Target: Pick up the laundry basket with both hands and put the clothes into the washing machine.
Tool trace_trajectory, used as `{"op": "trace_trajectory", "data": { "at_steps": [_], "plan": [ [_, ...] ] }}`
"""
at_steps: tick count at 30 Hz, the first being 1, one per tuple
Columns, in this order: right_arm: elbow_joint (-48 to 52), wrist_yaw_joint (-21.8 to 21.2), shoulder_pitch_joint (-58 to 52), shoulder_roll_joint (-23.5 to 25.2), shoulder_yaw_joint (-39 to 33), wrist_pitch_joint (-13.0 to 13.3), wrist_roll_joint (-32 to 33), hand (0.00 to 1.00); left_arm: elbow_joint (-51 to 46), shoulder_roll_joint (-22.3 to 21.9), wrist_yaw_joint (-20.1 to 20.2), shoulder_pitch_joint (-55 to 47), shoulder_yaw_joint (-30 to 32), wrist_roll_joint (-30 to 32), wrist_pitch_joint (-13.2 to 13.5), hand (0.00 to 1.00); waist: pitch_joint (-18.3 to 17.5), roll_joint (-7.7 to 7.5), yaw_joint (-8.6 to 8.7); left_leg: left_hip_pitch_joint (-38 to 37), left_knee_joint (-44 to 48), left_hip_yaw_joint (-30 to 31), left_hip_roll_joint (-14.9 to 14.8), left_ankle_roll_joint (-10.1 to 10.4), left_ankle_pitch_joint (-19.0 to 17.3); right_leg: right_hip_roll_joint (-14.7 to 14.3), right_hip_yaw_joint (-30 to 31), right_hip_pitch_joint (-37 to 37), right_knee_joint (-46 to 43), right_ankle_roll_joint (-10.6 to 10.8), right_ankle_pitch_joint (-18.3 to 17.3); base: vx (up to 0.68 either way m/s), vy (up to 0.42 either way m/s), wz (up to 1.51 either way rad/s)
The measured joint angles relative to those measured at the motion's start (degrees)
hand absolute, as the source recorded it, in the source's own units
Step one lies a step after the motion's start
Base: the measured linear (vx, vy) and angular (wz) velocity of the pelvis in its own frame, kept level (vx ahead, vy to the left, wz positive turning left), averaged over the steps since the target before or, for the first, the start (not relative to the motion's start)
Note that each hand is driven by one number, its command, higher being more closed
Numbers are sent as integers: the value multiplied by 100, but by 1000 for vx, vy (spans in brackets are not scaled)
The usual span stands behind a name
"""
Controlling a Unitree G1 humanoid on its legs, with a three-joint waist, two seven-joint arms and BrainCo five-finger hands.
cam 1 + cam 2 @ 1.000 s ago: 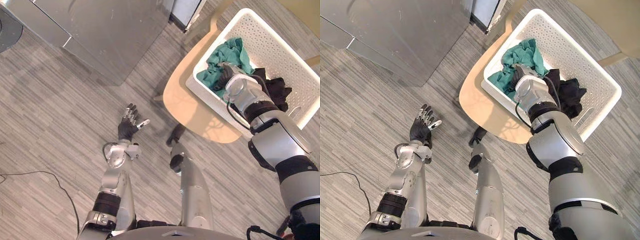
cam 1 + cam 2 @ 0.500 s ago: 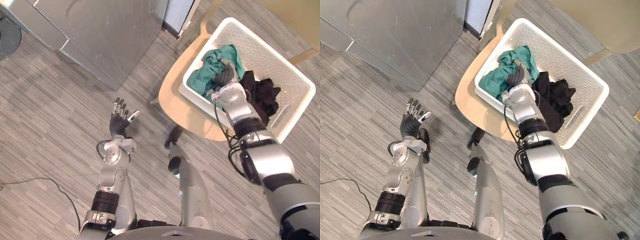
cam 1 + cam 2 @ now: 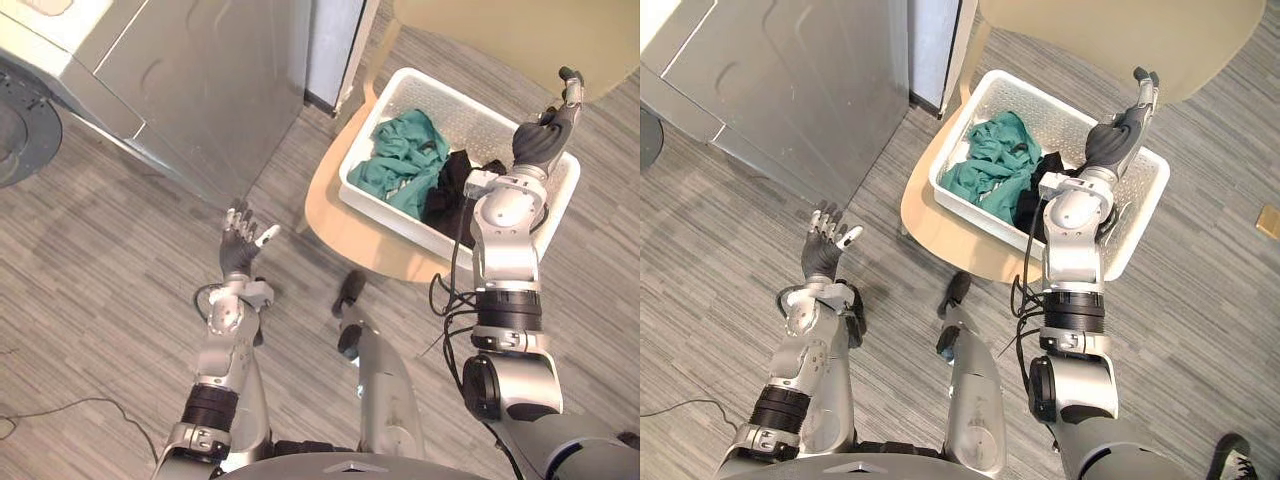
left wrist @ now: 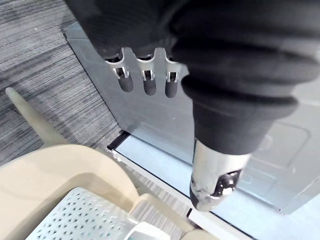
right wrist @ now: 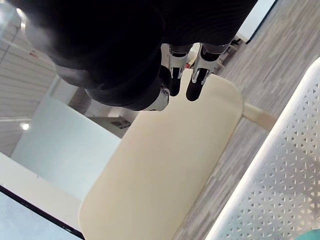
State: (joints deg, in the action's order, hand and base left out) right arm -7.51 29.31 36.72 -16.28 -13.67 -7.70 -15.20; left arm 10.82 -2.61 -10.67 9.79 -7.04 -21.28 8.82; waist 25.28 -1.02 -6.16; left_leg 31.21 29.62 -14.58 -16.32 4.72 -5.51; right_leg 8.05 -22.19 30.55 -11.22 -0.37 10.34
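Right robot hand (image 3: 543,135) is now lifted out of the teal and black clothes (image 3: 405,160) and hangs loosely open and empty above the right end of the white perforated plastic laundry basket (image 3: 395,210), whose long axis runs roughly left to right on the pale wooden chair (image 3: 345,228), while the left robot hand (image 3: 240,250), open, hangs well apart to the basket's left.

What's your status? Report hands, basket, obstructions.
Left hand open, raised over floor. Right hand open above laundry basket's far rim, holding nothing. Basket sits on chair, teal and black clothes inside. Chair back close behind.

chair (image 3: 350,225) — beige, seat toward robot | floor (image 3: 100,280) — grey planks | shoe (image 3: 1237,455) on floor
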Motion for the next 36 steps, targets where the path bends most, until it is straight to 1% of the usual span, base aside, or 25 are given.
{"op": "trace_trajectory", "data": {
  "at_steps": [1,3,5,7,8,9,10,11,12,13,15,18,20,23,24,26,28,30,33,36],
  "plan": [
    [-19,-46,-103,-3,-3,0,-49,0,32,15,39,-8,-49,-2,0,0,0,0,22,-81,-24,12,14,1,-1,0,3,-78,-3,2,6,0,0,0],
    [-28,-86,-177,-19,-5,16,-39,0,58,118,102,-43,-188,-5,0,0,1,-2,41,-159,-86,26,74,24,11,17,39,-110,-2,21,46,0,0,0],
    [-190,-297,-175,-24,37,113,-27,0,118,238,144,-44,-273,-18,-4,0,2,-4,62,-162,-87,31,97,55,-9,17,72,-103,16,12,69,-25,-16,-4],
    [-656,-587,-185,-95,210,133,-20,0,155,276,159,-47,-272,-105,-20,0,6,-11,118,-136,-90,61,128,58,-11,16,85,-100,86,-9,56,-40,-13,-1],
    [-777,-679,-190,-112,249,135,27,0,170,279,161,-44,-275,-105,-24,0,7,-13,121,-131,-96,62,137,58,-11,13,95,-97,130,-7,54,-52,-9,-5],
    [-1058,-814,-195,-126,311,155,159,0,199,283,163,-40,-285,-99,-33,0,8,-14,117,-133,-168,76,149,56,3,-5,102,-103,238,52,-7,-46,-35,-10],
    [-1313,-901,-193,-124,353,179,268,0,241,292,163,-40,-295,-96,-40,0,27,2,105,-134,-315,118,126,53,71,12,119,5,-37,-1,-110,-37,-34,3],
    [-1432,-951,-210,-126,369,184,351,0,264,323,164,-33,-321,-96,-42,0,46,-3,139,-114,-300,141,148,78,87,79,143,49,-324,-65,-140,6,-44,27],
    [-1695,-1047,-241,-148,403,230,479,0,341,380,186,50,-386,-95,-57,0,87,-2,157,-81,-216,253,190,114,90,92,120,41,-426,-106,-226,13,-50,28],
    [-1888,-1176,-235,-146,448,261,639,0,340,411,221,77,-397,-95,-68,0,90,-7,110,-40,-229,327,185,135,102,45,105,55,-392,-150,-258,10,-65,18],
    [-2186,-1255,-135,-165,449,305,718,0,341,439,233,79,-426,-95,-80,0,114,-10,115,0,-293,356,189,141,143,18,77,70,-310,-141,-251,-17,-62,1],
    [-2955,-1295,277,-318,450,315,947,0,337,427,236,92,-429,-98,-86,0,128,-3,113,65,-291,366,186,140,144,-13,70,80,-179,-82,-171,-31,-27,-3],
    [-3348,-1313,702,-533,462,324,1099,0,334,409,234,184,-421,-102,-85,0,162,23,87,227,-275,394,180,111,166,-28,-14,118,1,-62,-55,-25,-7,6],
    [-3463,-1380,1078,-767,549,354,1137,0,316,361,228,343,-415,-103,-84,0,277,65,38,404,-248,458,171,91,195,-47,-99,142,172,-24,64,-5,-8,11],
    [-3540,-1391,1260,-871,662,363,1137,0,295,330,226,368,-415,-105,-85,0,298,89,26,525,-219,497,167,84,199,-52,-169,174,251,18,108,-5,-1,15],
    [-3707,-1394,1482,-915,730,368,1138,0,169,295,220,341,-412,-105,-86,0,302,92,-6,677,-133,525,127,32,202,-86,-224,214,327,12,158,10,-6,10],
    [-3918,-1395,1784,-924,1029,369,1134,0,-44,260,218,279,-387,-108,-85,0,302,92,-58,830,-13,531,81,26,158,-113,-244,282,359,41,194,32,-7,0],
    [-4055,-1400,1971,-942,1240,370,1122,0,-156,194,217,295,-346,-110,-81,0,302,92,-79,934,66,539,62,-7,115,-118,-262,338,364,39,205,47,5,-1],
    [-4163,-1415,2132,-1119,1573,366,1062,0,-264,105,214,298,-293,-119,-80,0,302,92,-110,1086,157,612,41,-19,54,-131,-354,370,393,19,223,56,11,6],
    [-4451,-1419,2362,-1198,1658,360,1035,0,-308,85,207,291,-218,-151,-80,0,302,92,-144,1103,154,635,41,-15,39,-135,-373,370,378,-12,245,55,9,6]
  ]
}}
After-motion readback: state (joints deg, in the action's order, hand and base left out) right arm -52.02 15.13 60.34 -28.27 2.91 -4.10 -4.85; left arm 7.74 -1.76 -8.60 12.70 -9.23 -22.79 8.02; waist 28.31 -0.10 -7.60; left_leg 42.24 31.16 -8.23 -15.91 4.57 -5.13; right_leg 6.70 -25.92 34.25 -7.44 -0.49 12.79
